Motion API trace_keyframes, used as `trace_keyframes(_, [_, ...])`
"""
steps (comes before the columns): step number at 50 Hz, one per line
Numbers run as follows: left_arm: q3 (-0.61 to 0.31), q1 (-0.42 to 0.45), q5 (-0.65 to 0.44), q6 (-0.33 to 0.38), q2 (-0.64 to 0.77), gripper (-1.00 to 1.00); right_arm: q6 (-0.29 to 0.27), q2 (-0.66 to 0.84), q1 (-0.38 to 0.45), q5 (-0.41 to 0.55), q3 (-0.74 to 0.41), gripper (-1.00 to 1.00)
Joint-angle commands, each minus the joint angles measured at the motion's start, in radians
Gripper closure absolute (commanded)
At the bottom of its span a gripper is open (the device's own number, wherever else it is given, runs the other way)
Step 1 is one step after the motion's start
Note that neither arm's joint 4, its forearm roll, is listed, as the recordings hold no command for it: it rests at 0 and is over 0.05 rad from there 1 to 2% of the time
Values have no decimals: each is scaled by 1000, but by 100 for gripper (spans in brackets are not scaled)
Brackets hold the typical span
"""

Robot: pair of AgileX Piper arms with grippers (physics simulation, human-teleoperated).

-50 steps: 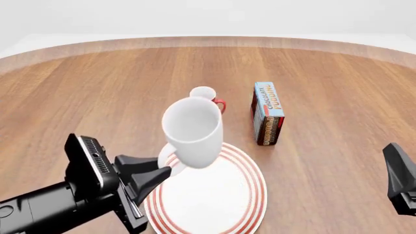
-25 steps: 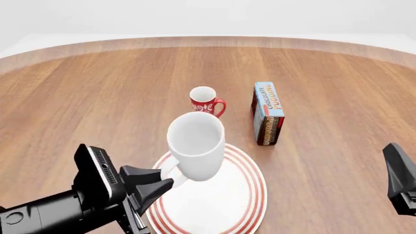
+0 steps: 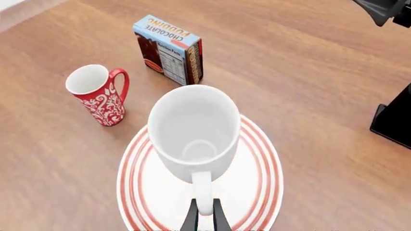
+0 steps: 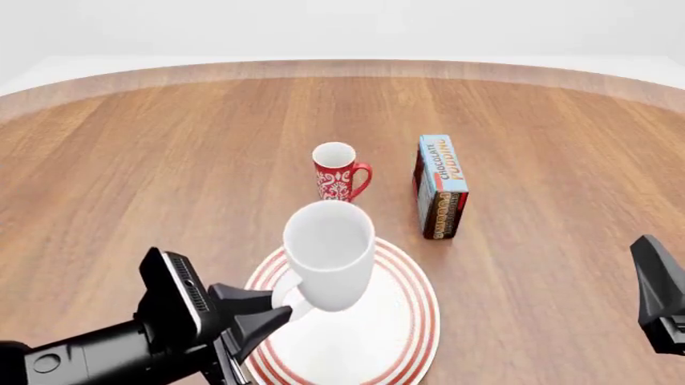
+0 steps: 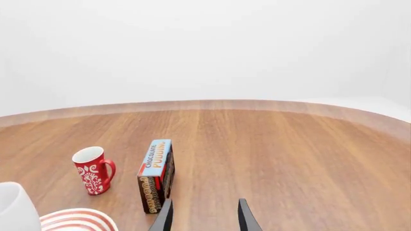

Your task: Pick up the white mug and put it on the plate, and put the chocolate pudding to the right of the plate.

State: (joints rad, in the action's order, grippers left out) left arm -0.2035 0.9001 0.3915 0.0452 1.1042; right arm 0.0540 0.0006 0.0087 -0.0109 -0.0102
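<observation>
The white mug (image 4: pixel 330 254) (image 3: pixel 194 130) hangs just over the red-ringed plate (image 4: pixel 402 329) (image 3: pixel 257 187), tilted, its handle pinched by my left gripper (image 4: pixel 276 309) (image 3: pixel 204 216), which is shut on it. A sliver of the white mug (image 5: pixel 14 209) and of the plate (image 5: pixel 77 219) shows in the right wrist view. The chocolate pudding (image 4: pixel 440 186) (image 3: pixel 170 48) (image 5: pixel 156 175) stands upright on the table beyond the plate's right side. My right gripper (image 5: pixel 202 216) is open with nothing between its fingers, near the table's front right edge, well short of the carton.
A slim red mug (image 4: pixel 338 171) (image 3: pixel 99 94) (image 5: pixel 94 169) with white pattern stands behind the plate, left of the pudding carton. The right arm's black body (image 4: pixel 658 293) (image 3: pixel 393 118) sits at the front right. Bare wood table (image 4: pixel 160 160) surrounds everything.
The left gripper has drawn back toward me and lowered the white mug closer over the plate, uncovering the red mug behind it. The right arm has not moved.
</observation>
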Motion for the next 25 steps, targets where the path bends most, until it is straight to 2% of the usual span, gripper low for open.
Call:
trace_keyframes(1, [6,-2,18,-1,19,100,0,0,0,0,0,-100])
trace_keyframes(25, [38,-2,103,-30,121,100,-2,0,0,-2,1,-100])
